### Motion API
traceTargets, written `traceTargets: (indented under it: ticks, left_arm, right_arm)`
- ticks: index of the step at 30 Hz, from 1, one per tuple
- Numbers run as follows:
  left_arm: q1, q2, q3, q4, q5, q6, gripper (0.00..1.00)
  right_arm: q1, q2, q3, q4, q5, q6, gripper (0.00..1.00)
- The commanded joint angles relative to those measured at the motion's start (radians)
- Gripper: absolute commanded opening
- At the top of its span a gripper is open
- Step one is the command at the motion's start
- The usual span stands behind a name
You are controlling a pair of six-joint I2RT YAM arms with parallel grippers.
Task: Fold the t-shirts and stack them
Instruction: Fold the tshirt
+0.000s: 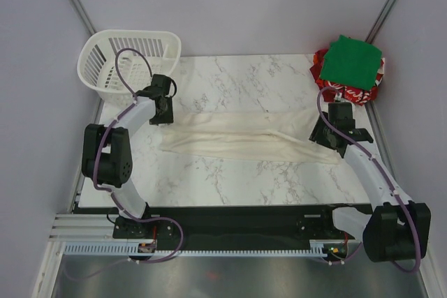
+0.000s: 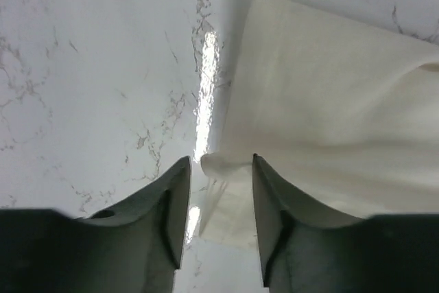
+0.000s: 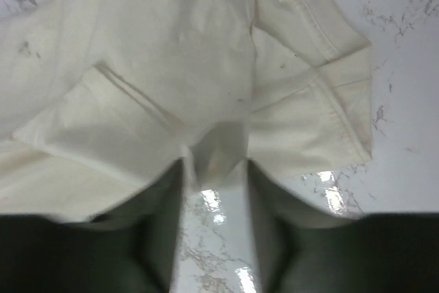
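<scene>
The cream t-shirt (image 1: 244, 141) lies flat across the middle of the table, folded lengthwise into a long strip. My left gripper (image 1: 162, 115) is at its left end. In the left wrist view its jaws (image 2: 221, 162) stand apart, with a curled corner of the cream cloth (image 2: 329, 101) between them. My right gripper (image 1: 334, 142) is at the right end. Its jaws (image 3: 216, 162) stand apart, with the shirt's edge (image 3: 171, 53) lying beneath the tips. The folded green t-shirt (image 1: 355, 61) lies on the red t-shirt (image 1: 348, 93) at the back right corner.
A white slotted basket (image 1: 126, 57) stands at the back left corner, just behind the left arm. The marble table's (image 1: 230, 179) front strip lies between the shirt and the arm bases. Walls close in on both sides.
</scene>
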Motion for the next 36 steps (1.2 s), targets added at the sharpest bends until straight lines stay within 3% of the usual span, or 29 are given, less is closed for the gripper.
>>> traceTargets:
  ticks: [1,2,3,6,11,16,20,26,31,33,36]
  left_arm:
    - [-0.001,-0.034,-0.02,-0.018,-0.019,0.008,0.54]
    - [-0.002,-0.037,-0.016,-0.026,-0.045,0.002,0.74]
    - [-0.002,-0.053,-0.013,-0.032,-0.054,-0.01,0.8]
    - [-0.002,-0.092,0.001,-0.034,-0.065,-0.023,0.89]
    - [-0.014,-0.078,0.024,-0.029,-0.004,-0.041,0.78]
    - [-0.102,0.025,0.055,-0.031,-0.026,-0.06,0.74]
    - [-0.128,0.133,0.07,-0.032,-0.052,-0.124,0.7]
    - [-0.146,0.17,0.033,-0.032,-0.066,-0.173,0.65]
    - [-0.225,0.16,-0.009,-0.034,-0.083,-0.155,0.63]
    - [-0.261,0.144,-0.043,-0.038,-0.096,-0.182,0.61]
    - [-0.301,0.105,-0.126,-0.038,-0.062,-0.227,0.59]
  right_arm:
    - [-0.002,0.008,-0.038,-0.016,0.038,0.024,0.68]
    - [-0.002,0.015,-0.039,-0.017,0.04,0.025,0.76]
    - [-0.002,0.018,-0.038,-0.017,0.047,0.027,0.87]
    - [-0.002,0.005,-0.033,-0.023,0.043,0.037,0.93]
    - [0.003,-0.054,-0.076,-0.004,-0.035,0.08,0.94]
    - [0.014,-0.048,-0.177,0.048,-0.08,0.128,0.95]
    - [0.014,0.062,-0.176,0.125,-0.078,0.12,0.95]
    - [0.014,0.319,-0.069,0.207,-0.071,0.119,0.95]
    - [0.014,0.599,0.129,0.24,-0.069,0.091,0.94]
    - [0.014,0.701,0.313,0.211,-0.064,0.064,0.95]
    - [0.014,0.978,0.643,0.064,-0.092,0.033,0.94]
